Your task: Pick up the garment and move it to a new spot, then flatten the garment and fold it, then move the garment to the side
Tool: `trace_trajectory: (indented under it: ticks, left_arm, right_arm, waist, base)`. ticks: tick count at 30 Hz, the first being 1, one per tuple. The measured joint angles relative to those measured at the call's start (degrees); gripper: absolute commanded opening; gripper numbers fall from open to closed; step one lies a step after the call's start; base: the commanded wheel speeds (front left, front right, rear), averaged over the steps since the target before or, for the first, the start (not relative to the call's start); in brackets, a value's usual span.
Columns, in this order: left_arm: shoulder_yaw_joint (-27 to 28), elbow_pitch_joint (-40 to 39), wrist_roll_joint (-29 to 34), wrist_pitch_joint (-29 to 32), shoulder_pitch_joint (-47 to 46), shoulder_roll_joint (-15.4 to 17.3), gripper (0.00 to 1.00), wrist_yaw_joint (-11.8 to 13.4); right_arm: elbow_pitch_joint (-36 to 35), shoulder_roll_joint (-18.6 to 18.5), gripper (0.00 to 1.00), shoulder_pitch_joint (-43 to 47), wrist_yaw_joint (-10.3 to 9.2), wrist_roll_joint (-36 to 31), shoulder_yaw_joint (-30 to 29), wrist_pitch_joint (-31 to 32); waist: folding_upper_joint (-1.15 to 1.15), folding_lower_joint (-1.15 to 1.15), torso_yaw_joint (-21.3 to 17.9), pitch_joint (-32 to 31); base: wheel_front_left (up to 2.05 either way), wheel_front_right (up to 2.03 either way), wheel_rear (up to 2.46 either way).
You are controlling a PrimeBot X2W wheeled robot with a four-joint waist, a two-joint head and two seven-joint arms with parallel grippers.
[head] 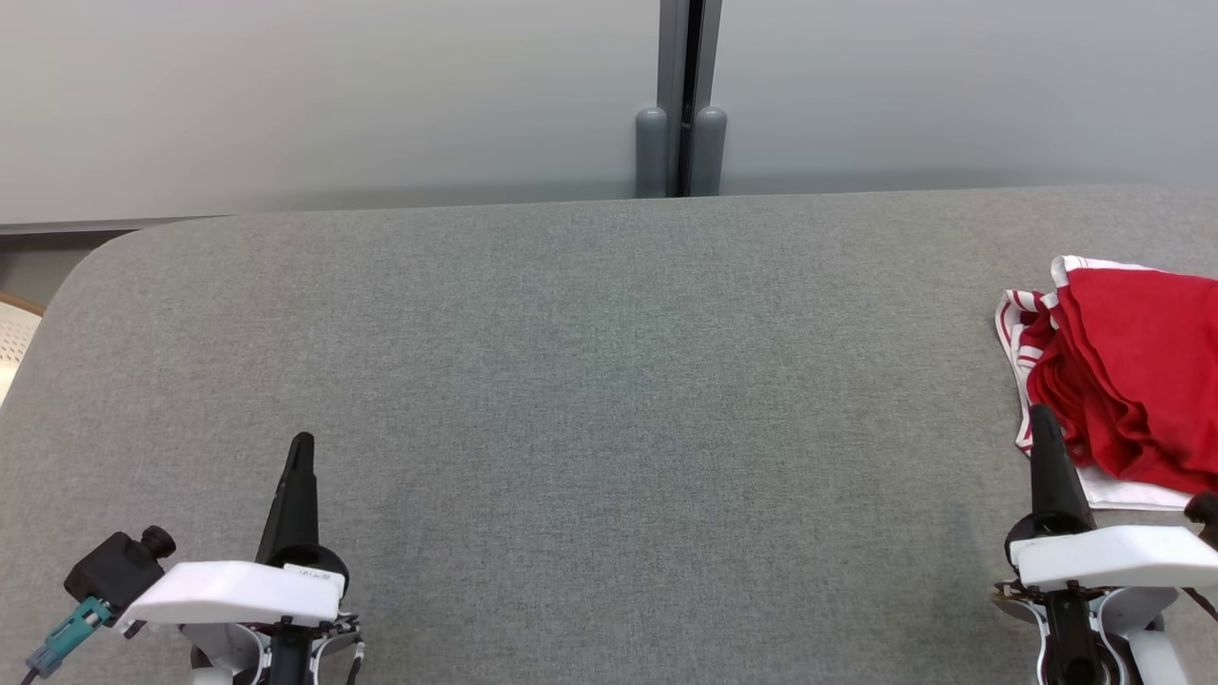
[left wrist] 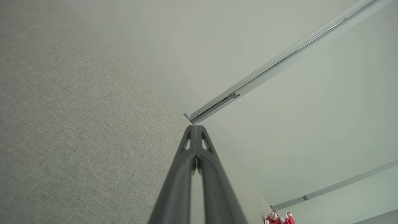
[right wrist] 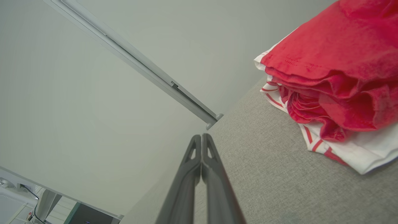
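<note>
The garment (head: 1123,376) is a red and white piece with red stripes, lying bunched and folded on the grey table (head: 609,381) at the far right edge of the head view. It also appears as a close red heap (right wrist: 332,77) in the right wrist view and as a small red scrap (left wrist: 278,218) in the left wrist view. My right gripper (head: 1039,414) is shut and empty, its tip just left of the garment's near edge. My left gripper (head: 302,443) is shut and empty at the lower left, far from the garment. Both pairs of fingers (left wrist: 196,146) (right wrist: 202,152) are pressed together.
A pale wall with a grey vertical post (head: 681,105) runs behind the table. The table's rounded left corner (head: 105,252) shows, with a pale chair edge (head: 14,333) beyond it. The grey cloth surface stretches wide between the two arms.
</note>
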Motion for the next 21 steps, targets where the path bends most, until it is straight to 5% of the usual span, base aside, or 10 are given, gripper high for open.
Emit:
trace_trajectory:
  ticks: [21]
  left_arm:
    - [2.1,0.0,-11.1,3.3,-0.1,0.2,0.0,-0.5]
  right_arm:
    - [-0.5,0.0,0.0,0.6,-0.01,13.2,-1.6,3.4]
  waist:
    - [0.0,0.0,-0.7,-1.0]
  base:
    - [0.0,0.0,0.0]
